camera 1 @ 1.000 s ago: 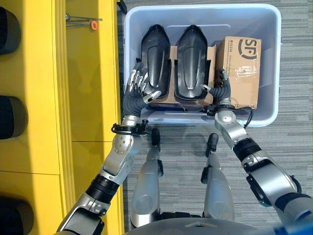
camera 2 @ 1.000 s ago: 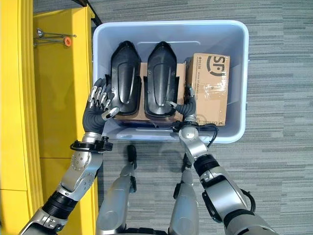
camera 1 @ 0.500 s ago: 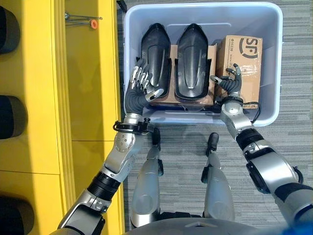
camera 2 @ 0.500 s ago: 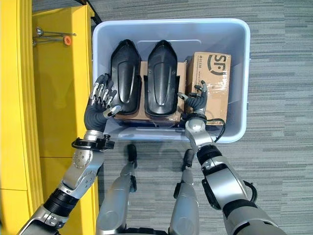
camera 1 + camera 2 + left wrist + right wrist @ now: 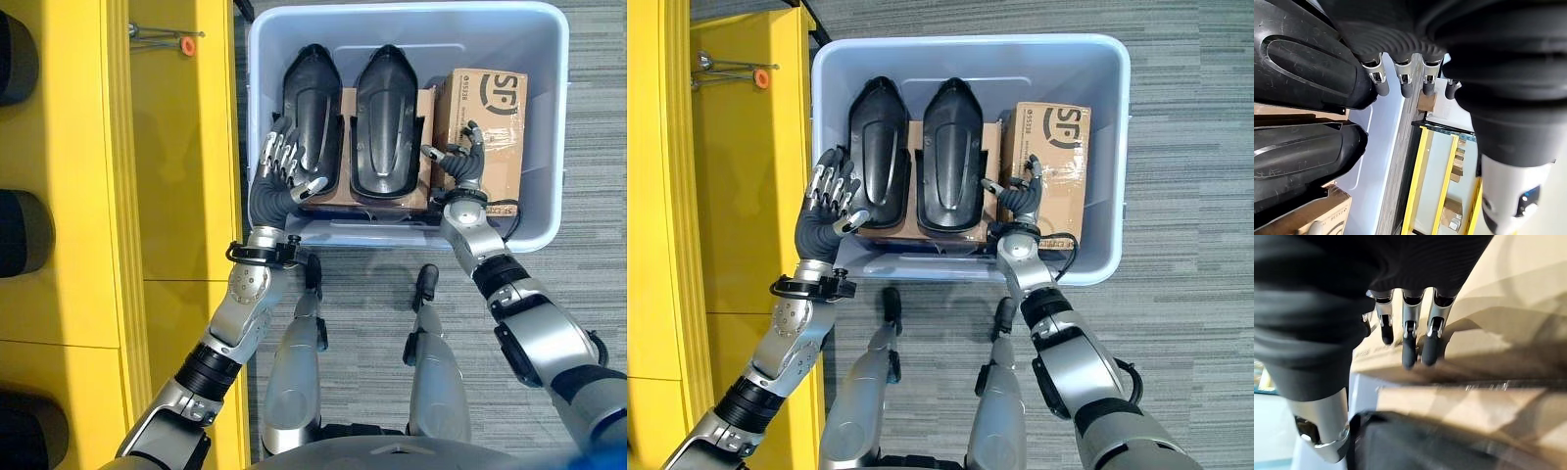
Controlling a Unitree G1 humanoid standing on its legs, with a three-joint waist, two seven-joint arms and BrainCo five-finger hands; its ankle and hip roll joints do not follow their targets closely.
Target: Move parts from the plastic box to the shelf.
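Grey carpet under pale blue plastic box (image 5: 549, 117) beside yellow shelf (image 5: 176, 196). Two black moulded parts (image 5: 312, 117) and cardboard carton (image 5: 490, 127) inside box. Left hand (image 5: 277, 171) fingers spread against left part; right hand (image 5: 460, 166) loosely spread over carton, grasping nothing.

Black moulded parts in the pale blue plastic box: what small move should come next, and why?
Probably close both open hands inward: the left hand sits beside the left black moulded part, the right hand over the brown cardboard box, neither gripping anything.

In the plastic box (image 5: 549, 117), two parts (image 5: 313, 117) lie side by side, a carton (image 5: 495, 108) to their right.
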